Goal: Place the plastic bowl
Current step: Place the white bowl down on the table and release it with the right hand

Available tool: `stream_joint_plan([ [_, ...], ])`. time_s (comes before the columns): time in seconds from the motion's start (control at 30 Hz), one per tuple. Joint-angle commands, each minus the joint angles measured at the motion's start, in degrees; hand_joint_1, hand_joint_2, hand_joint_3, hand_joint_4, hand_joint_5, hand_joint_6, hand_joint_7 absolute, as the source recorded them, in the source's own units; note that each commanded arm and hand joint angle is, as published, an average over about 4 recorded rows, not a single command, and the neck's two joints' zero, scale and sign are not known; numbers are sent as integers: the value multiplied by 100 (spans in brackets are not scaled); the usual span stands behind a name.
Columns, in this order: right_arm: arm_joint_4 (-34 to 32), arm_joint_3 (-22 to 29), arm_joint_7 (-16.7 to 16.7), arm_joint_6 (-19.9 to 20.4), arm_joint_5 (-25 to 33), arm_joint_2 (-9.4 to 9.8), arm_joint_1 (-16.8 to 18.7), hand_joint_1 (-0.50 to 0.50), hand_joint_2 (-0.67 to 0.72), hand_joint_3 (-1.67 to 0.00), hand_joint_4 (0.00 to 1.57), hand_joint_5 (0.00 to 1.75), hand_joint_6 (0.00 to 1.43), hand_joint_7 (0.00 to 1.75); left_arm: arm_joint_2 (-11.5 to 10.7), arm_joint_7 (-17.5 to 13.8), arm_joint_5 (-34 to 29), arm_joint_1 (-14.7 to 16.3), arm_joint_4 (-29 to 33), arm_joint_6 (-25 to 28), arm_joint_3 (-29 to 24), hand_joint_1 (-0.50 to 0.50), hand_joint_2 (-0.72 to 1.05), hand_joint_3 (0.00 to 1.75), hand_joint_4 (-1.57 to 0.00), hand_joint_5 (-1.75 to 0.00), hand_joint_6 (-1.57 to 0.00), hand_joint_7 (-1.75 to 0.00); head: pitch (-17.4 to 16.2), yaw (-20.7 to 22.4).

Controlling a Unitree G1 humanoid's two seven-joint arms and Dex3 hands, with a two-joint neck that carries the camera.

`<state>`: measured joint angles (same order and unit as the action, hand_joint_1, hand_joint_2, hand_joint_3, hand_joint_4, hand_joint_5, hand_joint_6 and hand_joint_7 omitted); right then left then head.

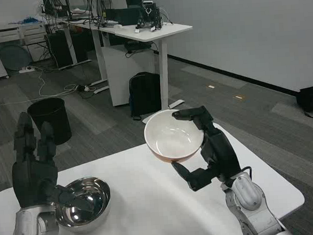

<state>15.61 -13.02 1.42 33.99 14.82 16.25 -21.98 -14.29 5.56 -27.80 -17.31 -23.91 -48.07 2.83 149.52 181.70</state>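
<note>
- The right hand [210, 151] grips a white plastic bowl [173, 136] above the table [152, 214], tilted on edge.
- The left hand [34, 174] rests with fingers up, touching a steel bowl [84, 200] just beside it.

Bare bench [152, 214] surface lies between the steel bowl [83, 207] at the left and the right hand [210, 154]. The left hand [34, 174] stands against the steel bowl's left rim, blocking approach from that side.
</note>
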Motion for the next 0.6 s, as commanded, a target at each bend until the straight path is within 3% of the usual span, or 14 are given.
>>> stream_joint_plan([
  [0.03, -41, -87, -89, -24, 12, -52, -140, -42, -54, -151, 157, 94, 140, 112, -135, 7, -191, -18, -175, -168, 69, -7, -55, 0, 0, 0, 0, 0, -14, 106],
  [0.6, 62, -69, -89, -31, 12, -61, -149, -42, -54, -151, 157, 90, 140, 112, -144, 7, -200, -31, -177, -168, 89, -8, -55, 0, 0, 0, 0, 0, 4, 71],
])
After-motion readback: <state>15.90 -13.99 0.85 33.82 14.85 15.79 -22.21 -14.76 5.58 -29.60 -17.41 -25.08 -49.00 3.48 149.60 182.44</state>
